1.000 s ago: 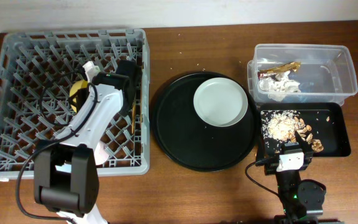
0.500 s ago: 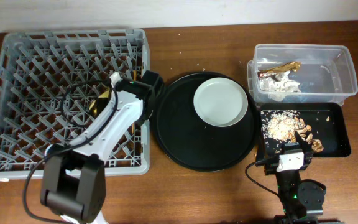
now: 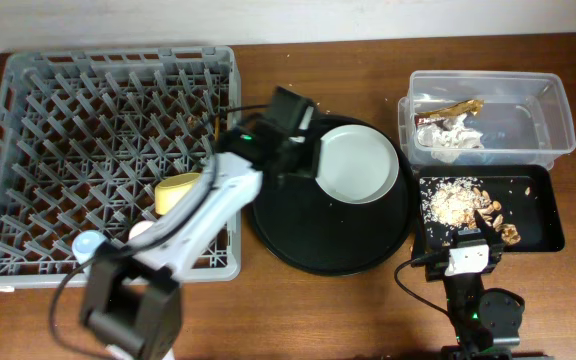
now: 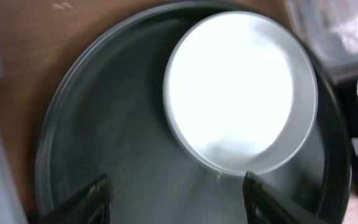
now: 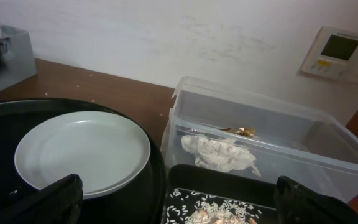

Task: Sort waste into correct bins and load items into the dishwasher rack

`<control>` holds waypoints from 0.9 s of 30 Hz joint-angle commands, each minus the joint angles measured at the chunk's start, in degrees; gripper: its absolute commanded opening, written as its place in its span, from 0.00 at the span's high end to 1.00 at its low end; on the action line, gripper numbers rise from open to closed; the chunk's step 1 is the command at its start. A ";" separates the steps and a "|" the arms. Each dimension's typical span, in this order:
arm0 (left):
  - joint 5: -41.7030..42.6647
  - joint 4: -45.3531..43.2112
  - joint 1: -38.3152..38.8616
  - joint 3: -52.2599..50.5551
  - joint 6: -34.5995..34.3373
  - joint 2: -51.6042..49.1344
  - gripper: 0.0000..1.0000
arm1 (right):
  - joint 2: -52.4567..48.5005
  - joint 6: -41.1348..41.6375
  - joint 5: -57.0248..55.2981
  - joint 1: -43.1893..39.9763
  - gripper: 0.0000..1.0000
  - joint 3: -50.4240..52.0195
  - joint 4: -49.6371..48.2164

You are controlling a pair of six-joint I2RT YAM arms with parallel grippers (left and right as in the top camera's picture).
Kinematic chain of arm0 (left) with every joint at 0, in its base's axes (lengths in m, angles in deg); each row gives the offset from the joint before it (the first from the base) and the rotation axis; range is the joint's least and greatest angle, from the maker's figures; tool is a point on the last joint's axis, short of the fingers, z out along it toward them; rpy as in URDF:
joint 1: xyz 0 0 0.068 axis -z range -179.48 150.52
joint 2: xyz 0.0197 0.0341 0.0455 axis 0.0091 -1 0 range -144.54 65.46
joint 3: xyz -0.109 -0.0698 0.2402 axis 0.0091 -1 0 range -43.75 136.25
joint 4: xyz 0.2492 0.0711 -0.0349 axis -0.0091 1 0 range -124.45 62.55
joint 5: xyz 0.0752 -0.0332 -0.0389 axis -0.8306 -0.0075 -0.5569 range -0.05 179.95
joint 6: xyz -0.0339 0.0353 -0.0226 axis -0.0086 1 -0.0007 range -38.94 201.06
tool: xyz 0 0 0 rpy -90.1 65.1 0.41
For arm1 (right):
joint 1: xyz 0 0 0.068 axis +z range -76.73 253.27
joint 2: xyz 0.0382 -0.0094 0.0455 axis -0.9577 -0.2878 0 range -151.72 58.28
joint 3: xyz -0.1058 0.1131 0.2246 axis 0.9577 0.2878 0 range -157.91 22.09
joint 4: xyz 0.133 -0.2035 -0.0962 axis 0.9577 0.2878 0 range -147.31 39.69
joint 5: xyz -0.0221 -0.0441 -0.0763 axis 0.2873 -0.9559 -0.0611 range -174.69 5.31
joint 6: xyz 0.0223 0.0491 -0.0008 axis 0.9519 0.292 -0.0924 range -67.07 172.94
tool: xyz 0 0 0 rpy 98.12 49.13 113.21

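The left gripper (image 4: 178, 194) had swung from the dishwasher rack (image 3: 118, 54) to above the plate (image 4: 241, 93), jaws apart, apparently empty through the blur; probably its next load.

Grey plate (image 3: 355, 163) lies flat on tray (image 3: 288, 235); yellow bowl (image 3: 176, 193), seemingly tipped, in rack (image 3: 28, 72).

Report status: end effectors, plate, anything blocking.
Left end effector open, empty, over round tray beside plate. Right end effector open, by black bin. Plate unobstructed.
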 commanded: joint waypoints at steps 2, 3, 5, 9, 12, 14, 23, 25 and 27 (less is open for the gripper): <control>5.62 -8.57 1.46 0.28 -3.28 -12.98 0.35 | 0.28 0.24 -0.07 -0.42 0.02 0.42 0.04; 6.27 -10.64 1.33 0.31 -5.75 -14.60 0.37 | 0.28 0.24 -0.07 -0.42 0.02 0.42 0.04; 6.27 -11.34 1.20 0.31 -10.38 -16.33 0.39 | 0.28 0.24 -0.07 -0.42 0.02 0.42 0.04; 6.03 -8.33 1.22 0.28 -10.71 -18.64 0.69 | 0.28 0.24 -0.07 -0.42 0.02 0.42 0.04; 6.03 -4.59 0.00 1.01 -10.32 -18.80 0.99 | 0.28 0.24 -0.07 -0.42 0.02 0.42 0.04; 5.99 1.11 -2.62 5.16 -6.71 -16.83 1.00 | 0.28 0.24 -0.07 -0.42 0.02 0.42 0.04; -37.66 29.03 -14.36 27.02 6.23 7.58 1.00 | 0.28 0.24 -0.07 -0.42 0.02 0.42 0.04; -53.99 32.68 -14.75 27.02 8.74 9.68 1.00 | 0.28 0.24 -0.07 -0.42 0.02 0.42 0.04; -60.24 35.60 -15.56 25.09 10.97 9.07 1.00 | 0.28 0.24 -0.07 -0.42 0.02 0.42 0.04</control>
